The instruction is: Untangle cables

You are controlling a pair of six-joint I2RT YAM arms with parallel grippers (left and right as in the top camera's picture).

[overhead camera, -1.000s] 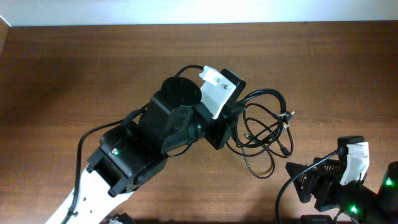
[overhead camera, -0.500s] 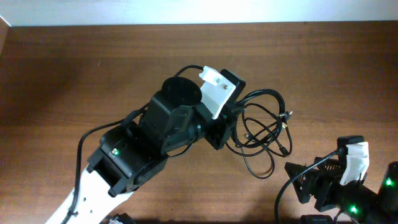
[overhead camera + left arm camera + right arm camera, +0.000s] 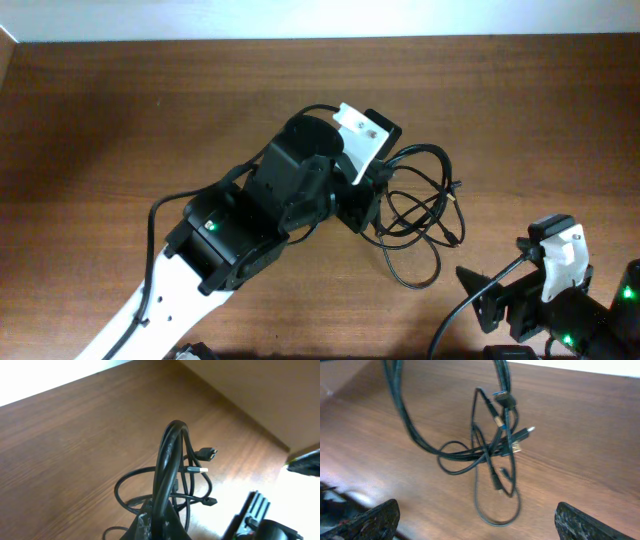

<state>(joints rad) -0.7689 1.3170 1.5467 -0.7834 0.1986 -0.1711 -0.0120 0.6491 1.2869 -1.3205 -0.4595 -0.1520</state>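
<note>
The cables (image 3: pixel 420 215) are thin black cords tangled in loose loops right of the table's middle. My left gripper (image 3: pixel 372 190) sits at the tangle's left edge, shut on a bunch of cable strands (image 3: pixel 167 460) that arch up from its jaws (image 3: pixel 162 522). Metal-tipped plug ends (image 3: pixel 200 469) hang beyond the arch. In the right wrist view the tangle (image 3: pixel 492 447) hangs in the air, clear of the wood. My right gripper (image 3: pixel 476 522) is open and empty, its fingers wide apart, near the table's front right (image 3: pixel 500 300), short of the cables.
The wooden table (image 3: pixel 120 110) stretches to the left and back. A pale wall edge (image 3: pixel 300 20) runs along the far side. The left arm's thicker black cable (image 3: pixel 150 250) loops beside its white link.
My left gripper has barely moved. My right arm has moved slightly, its white wrist part now higher in view.
</note>
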